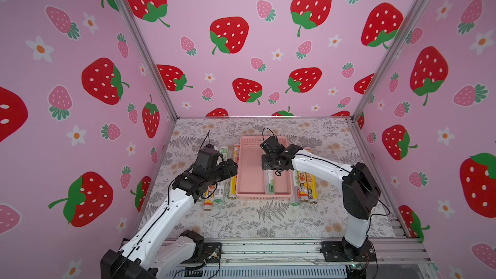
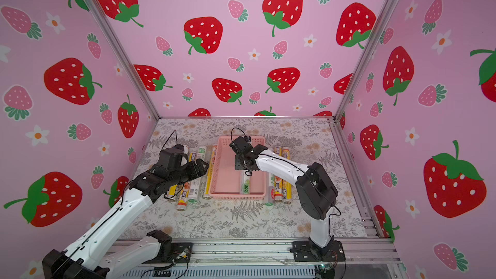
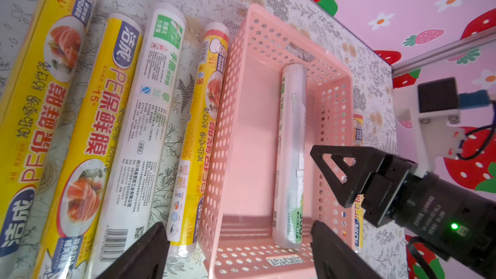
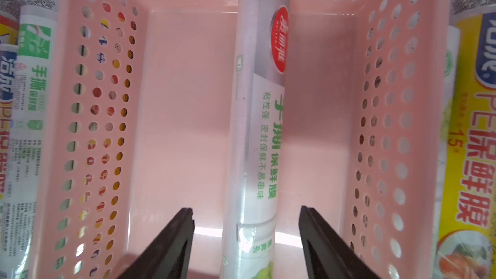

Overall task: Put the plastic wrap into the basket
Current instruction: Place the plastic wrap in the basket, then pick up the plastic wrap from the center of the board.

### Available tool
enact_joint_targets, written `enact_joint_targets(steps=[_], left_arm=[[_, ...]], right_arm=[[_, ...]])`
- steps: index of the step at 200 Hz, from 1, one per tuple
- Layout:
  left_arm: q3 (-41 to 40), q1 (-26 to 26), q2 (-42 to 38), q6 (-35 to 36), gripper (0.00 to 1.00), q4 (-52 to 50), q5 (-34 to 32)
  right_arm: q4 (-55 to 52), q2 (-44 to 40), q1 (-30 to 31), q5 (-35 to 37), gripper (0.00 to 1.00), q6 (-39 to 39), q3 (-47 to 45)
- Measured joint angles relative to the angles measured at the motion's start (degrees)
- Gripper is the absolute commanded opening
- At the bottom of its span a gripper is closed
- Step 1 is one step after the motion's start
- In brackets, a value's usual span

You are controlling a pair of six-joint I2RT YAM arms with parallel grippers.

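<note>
A white plastic wrap roll (image 4: 257, 103) lies inside the pink basket (image 4: 389, 103); the right claw (image 4: 247, 208) hangs over it, jaws parted, not touching. The left claw (image 3: 237, 224) gapes empty; other rolls (image 3: 88, 130) flank the basket.

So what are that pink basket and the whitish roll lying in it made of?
The basket looks like moulded plastic, smooth with a slight sheen; its thin walls carry rows of round holes. The roll seems to be translucent film, tightly wound, under a glossy printed wrapper; any core is hidden.
</note>
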Motion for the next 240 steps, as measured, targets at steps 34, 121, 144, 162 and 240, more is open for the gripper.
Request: enact_joint_targets(steps=[34,121,144,162,240], left_arm=[[-1.29,0.11,-0.26,0.52,0.89,-1.16,0.57],[-1.64,0.15,-1.33,0.81,0.89,-1.31,2.08],[-1.68,0.15,-1.22,0.81,0.89,-1.33,2.51],[-1.68,0.15,-0.74,0.79,0.89,-1.33,3.28],[-1.55,-2.73,6.78,-0.72,0.89,-0.44,9.73]], right_arm=[[1.86,1.86,0.00,-3.02,0.67,-0.02,-1.51],[9.20,5.29,0.07,-12.90,0.66,-0.07,-1.79],[10.93,5.16,0.13,-15.17,0.66,-0.22,-1.79],[11.37,4.37,0.17,-16.35,0.66,-0.70,-1.79],[9.55,-16.98,-0.02,-9.33,0.67,-3.87,-9.70]])
